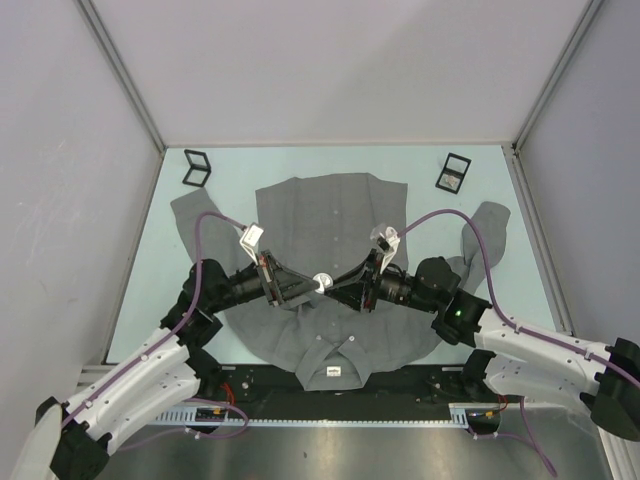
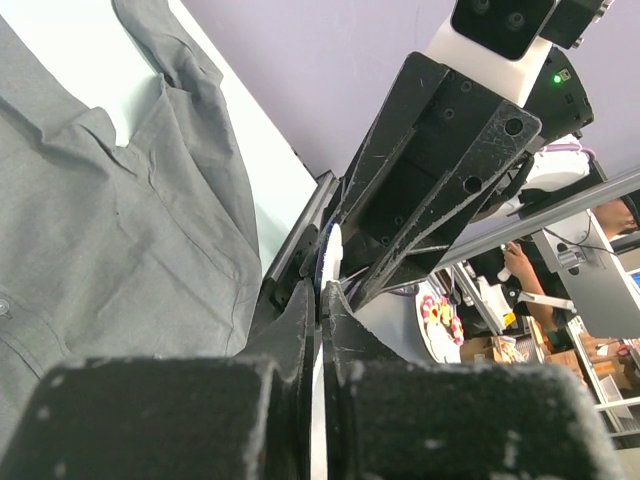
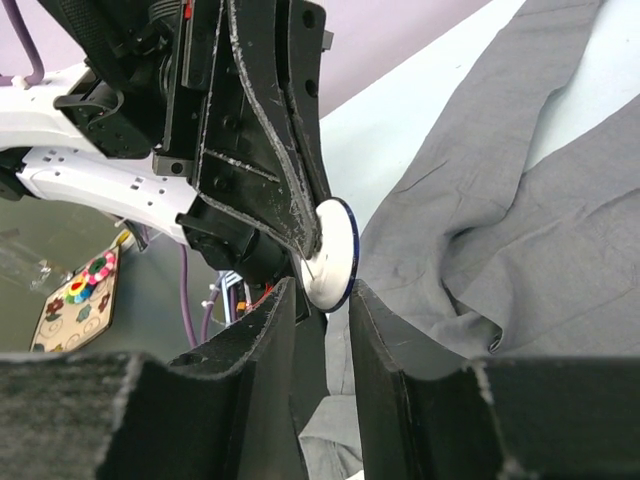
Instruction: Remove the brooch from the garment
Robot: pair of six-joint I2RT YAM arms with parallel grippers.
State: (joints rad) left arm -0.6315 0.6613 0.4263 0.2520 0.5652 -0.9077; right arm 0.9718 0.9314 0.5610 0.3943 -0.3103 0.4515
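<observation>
The garment (image 1: 330, 215) is a grey button-up shirt spread flat on the pale table, collar toward the arm bases. The brooch (image 1: 322, 283), a round white disc with a dark blue rim, is held above the shirt's middle. My left gripper (image 1: 305, 287) is shut on it; in the left wrist view the brooch (image 2: 330, 255) shows edge-on between the closed fingers of that gripper (image 2: 321, 300). My right gripper (image 3: 322, 295) faces it from the right, jaws parted, their tips on either side of the lower edge of the brooch (image 3: 335, 260). The grey garment (image 3: 520, 200) lies behind.
Two small black square boxes sit at the back of the table, one at left (image 1: 197, 167) and one at right (image 1: 455, 172). Grey walls enclose the table on three sides. Both arms' purple cables (image 1: 215, 220) arch over the shirt sleeves.
</observation>
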